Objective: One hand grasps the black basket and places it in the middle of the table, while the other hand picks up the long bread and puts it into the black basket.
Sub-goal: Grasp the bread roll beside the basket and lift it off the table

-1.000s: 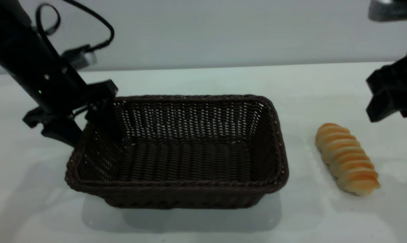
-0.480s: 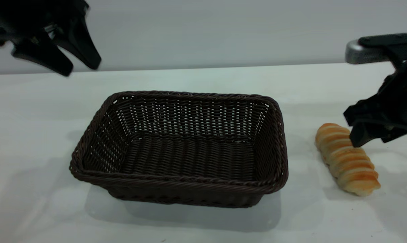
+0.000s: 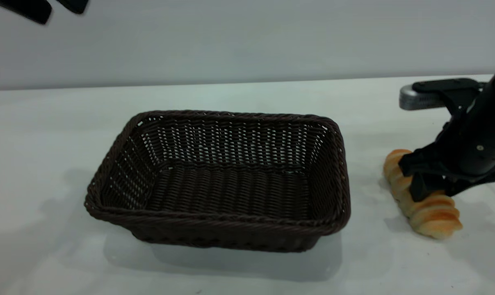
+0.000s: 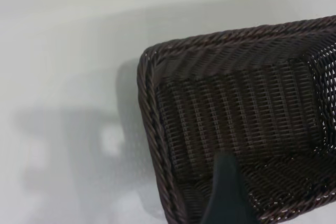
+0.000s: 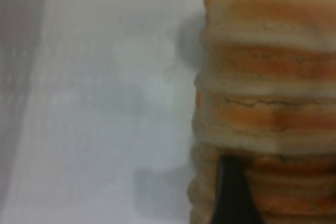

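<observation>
Right claw straddling the long bread's middle, grip state indiscernible: close gently and squarely, then lift clear before crossing to the black basket alongside.

Left end effector: a second ago open around black basket rim at basket's 10 o'clock corner; since risen clear, now only finger tips visible at 11 o'clock edge of exterior view, fingers spread.

Black basket: left end shifted slightly back, flat on table.

Right end effector: was high at 2 o'clock; descended onto long bread, fingers now straddling loaf's middle, touching crust.
</observation>
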You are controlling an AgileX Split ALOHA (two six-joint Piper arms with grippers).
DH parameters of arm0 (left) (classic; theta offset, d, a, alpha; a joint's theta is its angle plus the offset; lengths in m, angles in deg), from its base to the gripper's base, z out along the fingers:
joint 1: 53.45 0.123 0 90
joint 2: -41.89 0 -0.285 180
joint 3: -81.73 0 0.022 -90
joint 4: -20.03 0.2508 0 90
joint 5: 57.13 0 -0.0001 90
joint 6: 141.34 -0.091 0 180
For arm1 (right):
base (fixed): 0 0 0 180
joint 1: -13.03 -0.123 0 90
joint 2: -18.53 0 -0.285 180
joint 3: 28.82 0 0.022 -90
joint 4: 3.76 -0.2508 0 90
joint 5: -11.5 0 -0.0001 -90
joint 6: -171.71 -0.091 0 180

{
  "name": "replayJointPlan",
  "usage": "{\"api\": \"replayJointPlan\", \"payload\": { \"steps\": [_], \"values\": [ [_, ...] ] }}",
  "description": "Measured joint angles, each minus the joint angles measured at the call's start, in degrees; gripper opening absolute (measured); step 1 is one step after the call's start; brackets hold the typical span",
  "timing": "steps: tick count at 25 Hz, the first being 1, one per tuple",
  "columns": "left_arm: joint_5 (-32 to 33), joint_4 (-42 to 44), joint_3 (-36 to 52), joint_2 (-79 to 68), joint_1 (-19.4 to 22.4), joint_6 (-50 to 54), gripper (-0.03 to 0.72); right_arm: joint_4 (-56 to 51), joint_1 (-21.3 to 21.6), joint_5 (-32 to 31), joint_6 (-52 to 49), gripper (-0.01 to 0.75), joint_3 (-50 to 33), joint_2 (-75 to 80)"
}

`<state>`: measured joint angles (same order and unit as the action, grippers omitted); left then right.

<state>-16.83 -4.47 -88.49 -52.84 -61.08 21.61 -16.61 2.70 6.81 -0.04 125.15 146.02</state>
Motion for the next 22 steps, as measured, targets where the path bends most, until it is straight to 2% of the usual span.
{"api": "replayJointPlan", "payload": {
  "steps": [2,4,5,8,10,17,22],
  "values": [
    [0.6,0.6,0.0,1.78,0.0,0.0,0.571,0.0,0.0,0.48,0.0,0.447,0.31,1.09],
    [0.87,0.87,0.0,3.21,0.0,0.29,0.571,0.0,0.0,0.81,0.0,0.383,0.38,1.87],
    [1.01,0.87,0.0,3.59,0.0,0.34,0.571,0.07,0.0,0.8,0.0,0.335,0.38,2.07],
    [1.87,1.05,0.0,4.04,0.0,0.34,0.571,1.97,0.05,-0.38,0.98,0.119,0.85,2.13],
    [2.39,1.24,0.07,4.04,0.0,0.34,0.571,3.37,0.43,-2.22,1.4,0.058,1.46,1.76],
    [2.48,1.24,0.07,4.04,0.0,0.34,0.571,4.84,2.19,-8.56,1.52,0.042,1.74,-8.42],
    [2.48,1.25,0.07,4.04,0.0,0.34,0.571,4.47,-1.72,-9.97,1.52,0.041,1.8,-19.64]
  ]
}}
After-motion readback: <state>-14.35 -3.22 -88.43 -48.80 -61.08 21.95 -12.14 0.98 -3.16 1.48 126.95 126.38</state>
